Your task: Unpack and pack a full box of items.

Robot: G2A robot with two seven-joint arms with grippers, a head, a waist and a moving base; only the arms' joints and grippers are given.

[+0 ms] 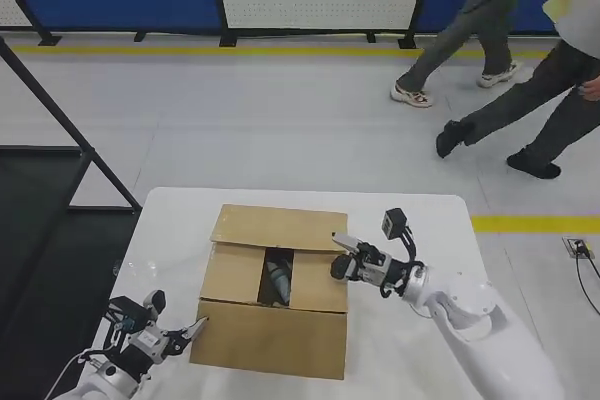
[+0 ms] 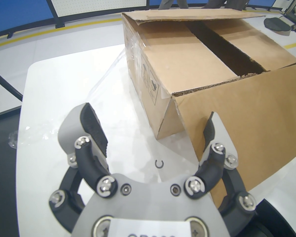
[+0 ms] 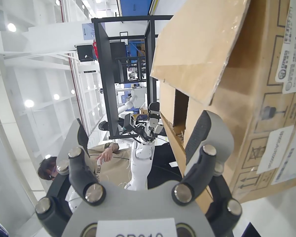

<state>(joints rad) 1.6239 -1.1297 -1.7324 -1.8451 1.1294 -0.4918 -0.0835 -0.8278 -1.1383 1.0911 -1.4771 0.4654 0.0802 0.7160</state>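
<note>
White and round-cornered, the counter (image 1: 170,215) stands on a pale floor crossed by a yellow line behind it. Near the counter's 7 o'clock corner the left claw (image 1: 180,310) (image 2: 150,110) hangs low over the surface, its fingers spread wide with nothing between them, facing the near left corner of the box (image 1: 270,345) (image 2: 236,114) (image 3: 236,94). One fingertip lies close to the cardboard, though I cannot tell whether it touches. A crinkled strip of clear film (image 2: 37,130) lies on the counter beside that claw, toward the left edge, and a small C-shaped ring (image 2: 159,163) rests on the surface under the claw's opening. The box sits at the middle of the counter. Its 12 o'clock flap (image 1: 280,228) is folded inward. The 9 o'clock and 3 o'clock flaps lie almost flat, with a dark gap between them where a greyish item (image 1: 278,282) shows inside. At the box's 3 o'clock edge the right claw (image 1: 338,255) (image 3: 141,118) is level with the top of the cardboard. Its fingers are parted and hold nothing, one of them alongside the box wall and the other standing free.
</note>
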